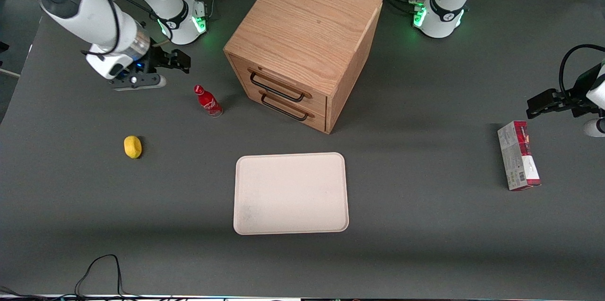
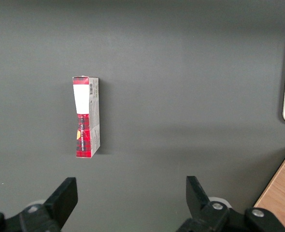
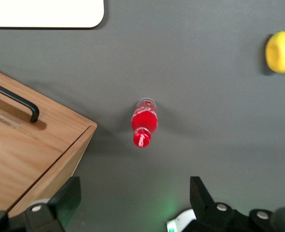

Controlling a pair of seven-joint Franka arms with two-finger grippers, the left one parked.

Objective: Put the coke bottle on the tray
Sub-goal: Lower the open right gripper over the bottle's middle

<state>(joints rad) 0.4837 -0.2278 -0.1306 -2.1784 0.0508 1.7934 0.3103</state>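
Front view shows the gripper hanging above the dark grey table at the working arm's end, its two black fingers spread apart and holding nothing. In the right wrist view the same fingers stand wide — bare mat between them. The coke bottle stands upright on the table, near the gripper and a little nearer the front camera, apart from the fingers; the wrist camera looks down on its red cap. Just beside the bottle stands a wooden cabinet with two drawers and black handles. A yellow lemon lies on the mat, nearer the front camera than the bottle and apart from it. The tray lies flat in front of the cabinet's drawers, nearer the camera, with nothing on it. Toward the parked arm's end lies a red-and-grey carton. The table is a plain matte grey sheet — a black cable loops at its near edge.
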